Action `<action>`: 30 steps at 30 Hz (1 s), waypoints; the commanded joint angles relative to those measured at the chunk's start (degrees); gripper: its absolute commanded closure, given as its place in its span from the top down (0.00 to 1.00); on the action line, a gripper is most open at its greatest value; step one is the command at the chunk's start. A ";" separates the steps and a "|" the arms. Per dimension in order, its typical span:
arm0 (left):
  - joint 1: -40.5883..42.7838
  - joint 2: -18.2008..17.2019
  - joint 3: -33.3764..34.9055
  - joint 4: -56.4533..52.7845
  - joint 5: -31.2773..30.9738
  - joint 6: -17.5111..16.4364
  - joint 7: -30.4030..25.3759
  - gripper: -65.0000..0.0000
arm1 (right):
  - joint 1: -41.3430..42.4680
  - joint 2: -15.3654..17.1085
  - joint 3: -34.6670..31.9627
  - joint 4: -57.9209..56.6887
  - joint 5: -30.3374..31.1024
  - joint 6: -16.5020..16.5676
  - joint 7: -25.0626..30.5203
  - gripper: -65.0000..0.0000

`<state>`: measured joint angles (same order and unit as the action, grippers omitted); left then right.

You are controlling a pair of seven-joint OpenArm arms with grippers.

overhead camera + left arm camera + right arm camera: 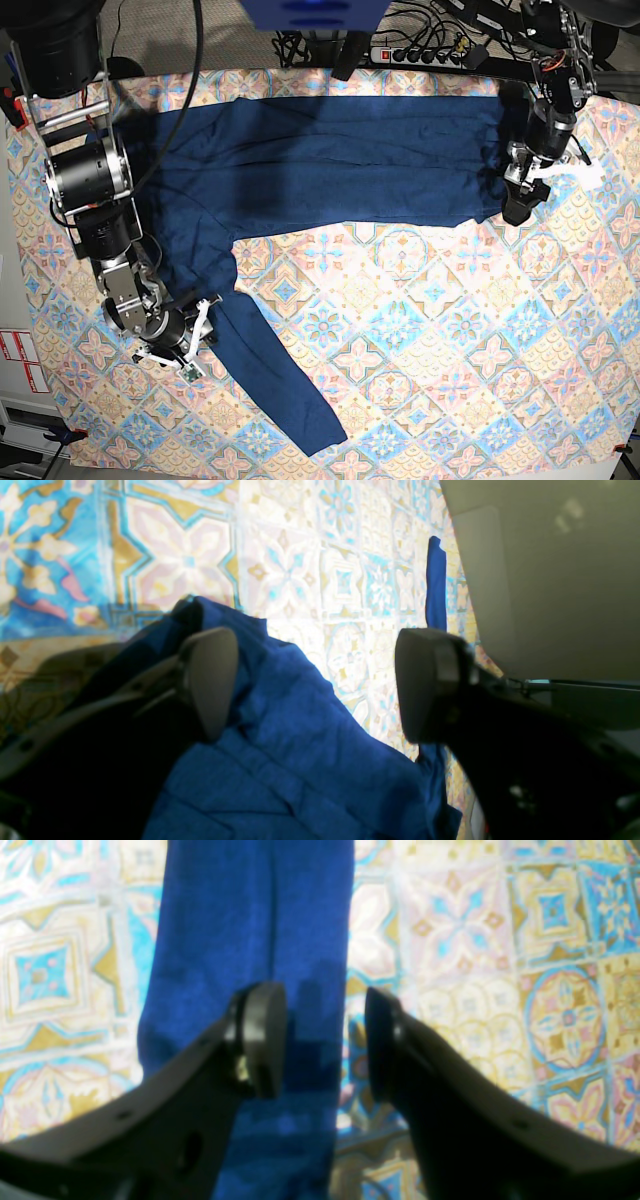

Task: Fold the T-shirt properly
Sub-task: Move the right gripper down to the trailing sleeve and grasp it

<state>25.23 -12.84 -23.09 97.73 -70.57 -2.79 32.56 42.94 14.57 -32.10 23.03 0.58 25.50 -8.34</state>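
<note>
The right pincer (pixel 190 345) stands open just beside the shirt (pixel 330 150) sleeve, whose edge lies between and just ahead of its fingers (pixel 262 1040), nothing held. Best judged: lower it squarely so both pads bracket one cloth layer, not the tablecloth (pixel 450 340) on the table. The left pincer (pixel 520 200), also spread wide and empty, sits over the shirt's bunched end; it should pinch the hem cleanly.

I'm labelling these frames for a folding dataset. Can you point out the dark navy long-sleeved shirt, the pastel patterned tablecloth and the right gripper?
Dark navy long-sleeved knit shirt (pixel 330 165): base view, middle of the body.
Pastel patterned tablecloth (pixel 470 340): base view, bare part.
Right gripper (pixel 325 1040): right wrist view, midway between its fingertips.
</note>
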 commanded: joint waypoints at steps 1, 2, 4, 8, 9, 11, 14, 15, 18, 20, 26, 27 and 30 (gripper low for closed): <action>-0.13 -0.48 -0.34 0.95 -0.60 -0.69 -0.78 0.74 | 1.94 0.42 1.55 0.75 0.70 -0.05 1.00 0.39; 0.04 -0.48 -0.34 0.95 -0.60 -0.69 -0.78 0.74 | 1.77 0.60 3.13 0.75 0.70 -0.05 1.00 0.39; 0.13 -0.48 -0.42 0.95 -0.60 -0.69 -0.78 0.74 | 0.62 0.77 7.26 0.75 0.70 -0.05 1.00 0.39; 0.22 -0.48 -0.42 0.95 -0.51 -0.69 -0.78 0.74 | -2.10 0.77 18.60 1.02 0.70 -0.05 1.09 0.39; 0.22 -0.48 -0.42 0.95 -0.51 -0.69 -0.78 0.74 | -2.28 0.69 21.15 1.02 0.70 -0.05 1.09 0.39; 0.04 -0.48 -0.42 0.95 -0.51 -0.69 -0.78 0.74 | -2.28 0.69 25.90 1.02 0.70 -0.05 1.09 0.39; -0.22 -0.57 -0.42 0.95 -0.51 -0.69 -0.78 0.74 | -2.01 0.51 30.03 1.02 0.61 -0.05 1.00 0.39; -0.22 -0.65 -0.42 0.95 -0.51 -0.69 -0.78 0.74 | -1.84 0.51 30.38 1.02 0.61 -0.05 1.00 0.39; -0.40 -0.65 -0.42 0.95 -0.51 -0.69 -0.86 0.74 | -0.61 0.42 30.47 1.02 0.61 -0.05 0.47 0.39; -1.37 -0.65 -0.42 0.95 -0.51 -0.69 -0.86 0.74 | -0.61 0.42 30.47 1.02 0.61 -0.05 -0.58 0.39; -1.98 -0.65 -0.42 0.95 -0.42 -0.69 -0.86 0.74 | -0.96 -1.51 30.38 0.75 0.61 -0.05 -0.76 0.39; -1.98 -0.65 -0.42 0.95 -0.42 -0.69 -0.86 0.74 | -1.58 -1.69 30.38 0.75 0.61 -0.05 -0.76 0.39; -1.98 -0.65 -0.42 0.95 -0.42 -0.69 -0.86 0.74 | -2.28 -1.69 30.38 0.75 0.43 -0.05 -0.76 0.39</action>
<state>23.53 -12.88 -23.14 97.71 -70.35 -2.74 32.38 38.81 11.84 -1.83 22.87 0.38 25.69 -10.33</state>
